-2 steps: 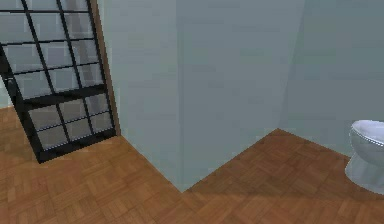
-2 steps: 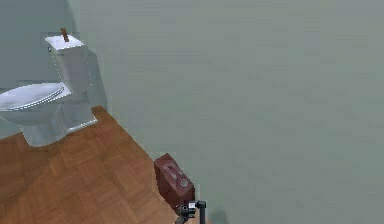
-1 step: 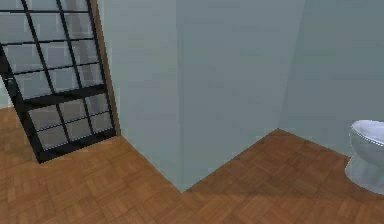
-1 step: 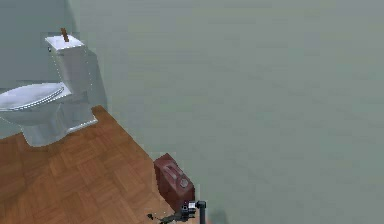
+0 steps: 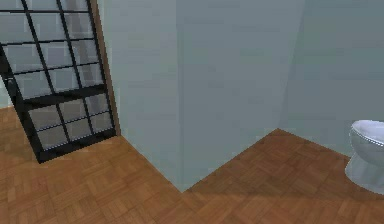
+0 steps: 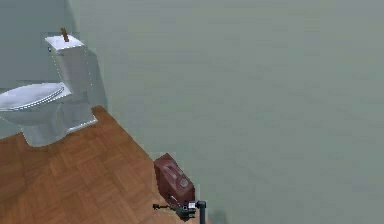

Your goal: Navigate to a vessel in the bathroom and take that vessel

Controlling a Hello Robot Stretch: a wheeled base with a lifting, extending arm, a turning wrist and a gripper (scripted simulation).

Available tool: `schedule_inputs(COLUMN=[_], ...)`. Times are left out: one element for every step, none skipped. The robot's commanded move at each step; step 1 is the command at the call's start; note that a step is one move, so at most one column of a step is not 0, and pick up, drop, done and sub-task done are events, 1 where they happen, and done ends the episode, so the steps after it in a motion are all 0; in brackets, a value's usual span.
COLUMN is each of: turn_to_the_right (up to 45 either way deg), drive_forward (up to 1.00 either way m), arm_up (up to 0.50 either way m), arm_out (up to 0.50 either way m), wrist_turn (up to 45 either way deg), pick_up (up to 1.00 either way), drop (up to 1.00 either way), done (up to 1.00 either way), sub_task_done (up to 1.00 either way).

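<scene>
The end effector (image 6: 172,207) sits at the very bottom of the arm side view, just left of the middle, with its thin dark fingers pointing left. Only a short dark stub of the arm (image 6: 200,212) shows beside it at the bottom edge, low over the floor (image 6: 90,170). Whether the fingers are spread or pressed together cannot be told.

A reddish-brown box (image 6: 173,180) stands tilted right behind the end effector, close to the foot of the pale grey-green wall (image 6: 260,90). Whether the end effector holds it cannot be told, nor whether this box is the vessel.

Far to the left a white toilet (image 6: 45,100) stands on the wood parquet against the wall, lid down. A small brown object (image 6: 65,35) sits on top of its tank; its shape is too small to name.

In the forward view the toilet's bowl shows at the right edge. A wall corner (image 5: 180,100) juts toward the camera in the middle, and a dark-framed glass-paned door (image 5: 60,80) fills the left.
</scene>
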Motion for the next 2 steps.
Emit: schedule_inputs(turn_to_the_right=[0.0,0.0], drive_forward=[0.0,0.0], arm_up=[0.0,0.0], arm_out=[0.0,0.0], wrist_turn=[36.0,0.0], pick_up=[0.0,1.0], drop=[0.0,0.0], done=[0.0,0.0], sub_task_done=[0.0,0.0])
